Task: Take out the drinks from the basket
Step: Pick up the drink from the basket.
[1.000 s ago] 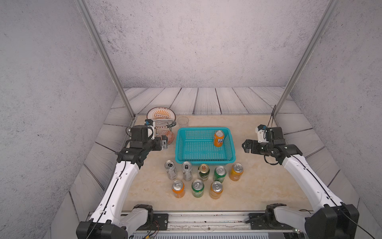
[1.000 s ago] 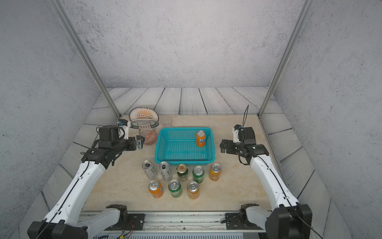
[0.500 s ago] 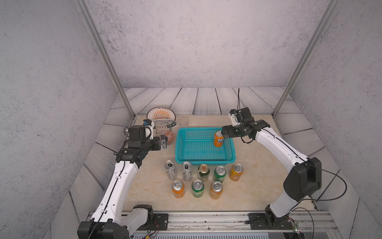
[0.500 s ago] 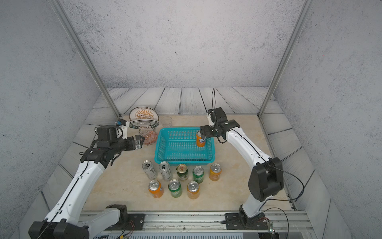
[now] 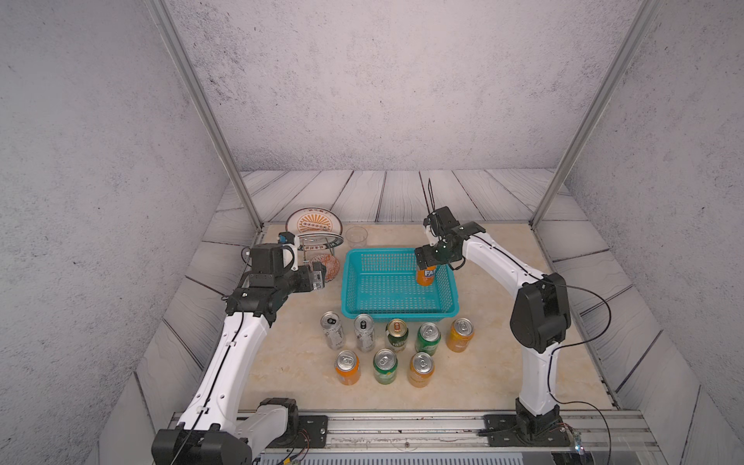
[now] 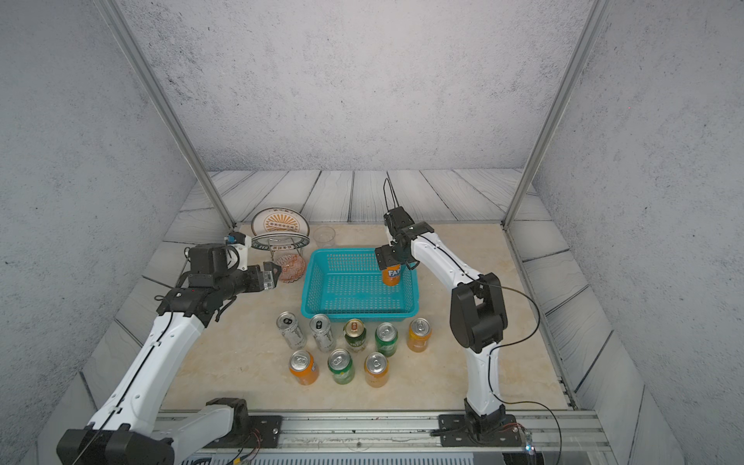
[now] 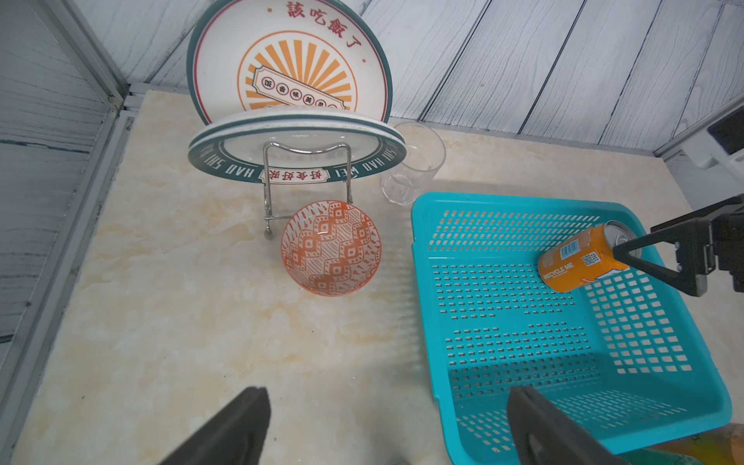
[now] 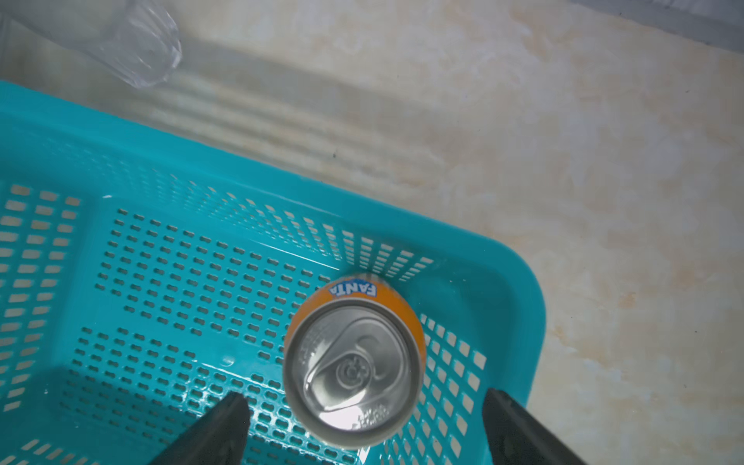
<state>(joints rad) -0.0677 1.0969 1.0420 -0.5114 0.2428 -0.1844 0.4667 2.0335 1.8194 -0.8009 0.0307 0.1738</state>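
Observation:
The teal basket point(image 5: 398, 315) point(image 6: 358, 315) holds one orange can point(image 5: 426, 277) point(image 6: 391, 275) point(image 7: 575, 263) point(image 8: 354, 374), upright in its far right corner. My right gripper point(image 5: 428, 259) point(image 6: 388, 257) point(image 8: 364, 398) hangs over that can, open, one finger on each side of its top with a gap on both. Several other drinks stand on the table in front of the basket: silver cans point(image 5: 332, 330), green ones point(image 5: 428, 338) and orange ones point(image 5: 460, 335). Left of the basket my left gripper point(image 5: 318, 275) point(image 6: 271, 273) point(image 7: 388, 392) is open and empty.
A wire rack with patterned plates point(image 5: 316, 231) stands at the back left, with an orange patterned bowl point(image 5: 331, 265) point(image 7: 331, 247) before it, close to my left gripper. A clear cup point(image 5: 356, 236) point(image 7: 414, 165) is behind the basket. Metal posts rise at the back corners.
My right arm swung from the table right of the basket to over its far right corner and came down around the orange can. The left arm barely moved.

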